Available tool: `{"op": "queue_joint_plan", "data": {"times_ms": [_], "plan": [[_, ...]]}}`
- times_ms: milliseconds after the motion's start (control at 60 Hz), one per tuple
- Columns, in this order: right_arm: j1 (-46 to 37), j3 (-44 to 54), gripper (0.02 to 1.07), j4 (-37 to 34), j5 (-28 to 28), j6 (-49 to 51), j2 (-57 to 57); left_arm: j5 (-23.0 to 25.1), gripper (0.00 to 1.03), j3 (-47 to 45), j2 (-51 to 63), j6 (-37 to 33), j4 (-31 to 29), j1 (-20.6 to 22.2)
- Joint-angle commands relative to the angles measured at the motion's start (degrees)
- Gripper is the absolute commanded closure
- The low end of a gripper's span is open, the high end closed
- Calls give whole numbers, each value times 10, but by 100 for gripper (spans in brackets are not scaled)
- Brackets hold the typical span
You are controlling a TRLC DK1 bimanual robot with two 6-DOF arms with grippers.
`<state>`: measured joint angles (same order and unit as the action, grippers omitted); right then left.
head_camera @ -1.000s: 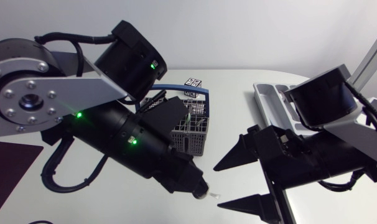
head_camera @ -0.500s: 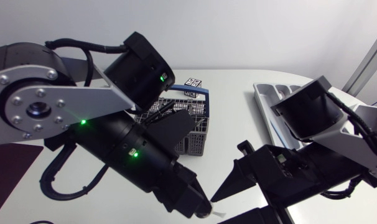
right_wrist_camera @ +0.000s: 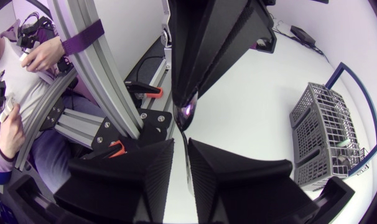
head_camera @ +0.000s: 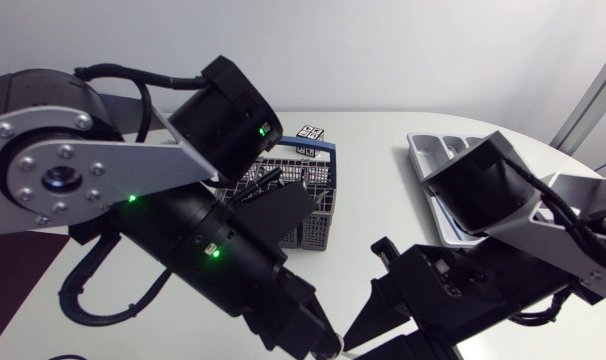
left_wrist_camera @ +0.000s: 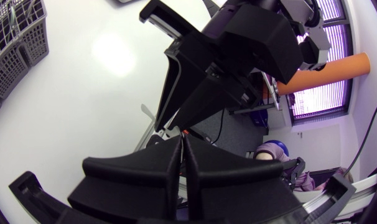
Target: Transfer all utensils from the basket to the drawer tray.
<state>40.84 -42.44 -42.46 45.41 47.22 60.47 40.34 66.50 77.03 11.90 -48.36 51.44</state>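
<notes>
Black on black at the near edge of the bench: the two arms stand nose to nose, well clear of the basket. The left gripper has its fingers pinched together on one end of a slim utensil, whose glossy tip shows just past them. Its long axis runs straight from the left fingers into the right gripper. That one's fingers are narrowed but not closed. The handle lies along one of them, and a strip of white bench shows on the other side.

It looks like a handover, with the right fingers needing to close across the handle, not along it, before the left lets go. The drawer tray sits on the right arm's side, so the right arm is the nearer carrier.
</notes>
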Motion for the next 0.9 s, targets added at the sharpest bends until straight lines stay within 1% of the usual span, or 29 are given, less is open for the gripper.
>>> {"op": "queue_joint_plan", "data": {"times_ms": [0,33,83,283,333,350,383,433,450,467,500,517,533,550,700,850,883], "plan": [[8,3,97,-14,12,14,14,9,100,15,-2,-11,-9,6],[12,2,98,-16,12,14,18,9,100,15,-2,-11,-9,7],[13,2,101,-18,13,16,22,9,100,14,-2,-11,-9,7],[9,-1,101,-21,12,16,23,9,100,19,-3,-11,-17,4],[6,-1,101,-23,11,16,23,9,93,23,-3,-11,-17,2],[6,-1,101,-24,11,16,24,9,87,27,-3,-10,-18,1],[4,0,101,-25,10,16,25,9,79,30,-3,-11,-20,-1],[1,0,101,-29,8,16,25,9,61,37,-4,-10,-22,-6],[0,0,101,-31,7,16,25,9,53,39,-4,-10,-22,-7],[-1,1,101,-32,6,17,25,9,39,43,-4,-10,-23,-10],[-3,2,101,-35,3,18,25,9,18,47,-3,-8,-24,-12],[-6,2,101,-38,2,20,25,9,11,50,-3,-7,-25,-15],[-8,2,101,-39,1,22,25,10,6,52,-2,-7,-26,-19],[-11,3,101,-43,0,25,25,10,4,57,-1,-6,-27,-21],[-63,8,101,-60,-17,52,19,10,4,84,9,22,-25,-53],[-159,9,101,-76,-66,94,13,9,4,96,30,69,-8,-90],[-183,8,101,-80,-70,105,11,9,4,98,40,86,-2,-104]]}}
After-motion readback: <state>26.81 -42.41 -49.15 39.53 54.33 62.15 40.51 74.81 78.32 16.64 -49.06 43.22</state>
